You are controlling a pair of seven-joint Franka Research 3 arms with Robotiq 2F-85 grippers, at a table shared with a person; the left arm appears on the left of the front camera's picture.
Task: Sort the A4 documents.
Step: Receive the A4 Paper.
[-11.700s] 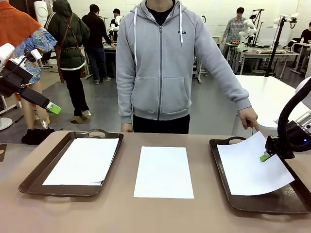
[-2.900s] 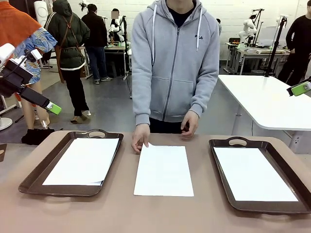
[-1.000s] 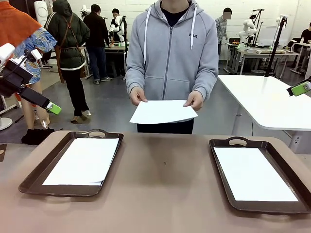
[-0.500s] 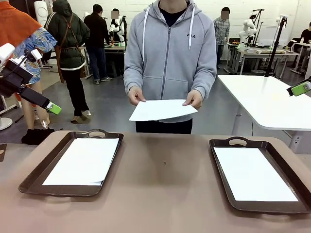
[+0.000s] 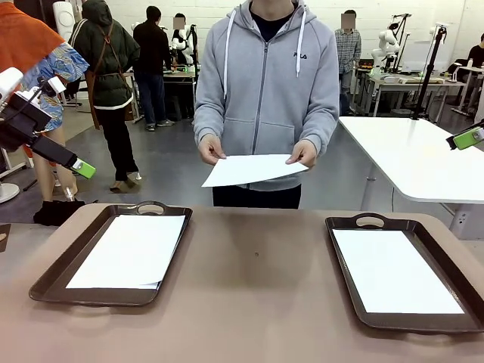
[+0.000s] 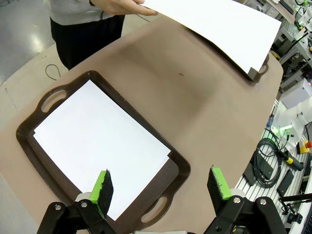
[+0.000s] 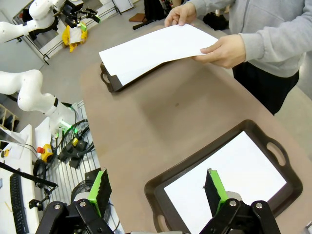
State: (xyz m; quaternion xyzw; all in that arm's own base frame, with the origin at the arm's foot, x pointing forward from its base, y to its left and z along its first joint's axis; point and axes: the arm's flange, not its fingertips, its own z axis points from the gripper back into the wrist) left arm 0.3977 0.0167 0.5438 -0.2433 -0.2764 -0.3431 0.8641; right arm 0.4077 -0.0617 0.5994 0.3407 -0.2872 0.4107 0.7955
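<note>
The person across the table holds one white A4 document [image 5: 253, 169] in both hands, level, above the far edge; it also shows in the wrist views [image 6: 219, 24] [image 7: 156, 48]. More A4 documents lie in a slightly offset stack [image 5: 130, 249] [image 6: 97, 146] in the left dark brown tray [image 5: 45, 276]. One sheet [image 5: 395, 270] [image 7: 229, 180] lies in the right tray [image 5: 342, 265]. My left gripper [image 5: 79, 166] [image 6: 161, 181] hangs open high above the left tray. My right gripper [image 5: 469, 137] [image 7: 158, 187] is open high over the right tray. Neither holds anything.
The brown tabletop [image 5: 253, 302] between the trays is bare. A white table [image 5: 423, 159] stands behind at the right. Other people stand farther back in the room. Cables and gear lie on a metal rack beside the table [image 6: 273, 161].
The person has picked up the sheet from the table between the trays in both hands. My right arm has risen and its gripper has opened; my left arm has not moved.
</note>
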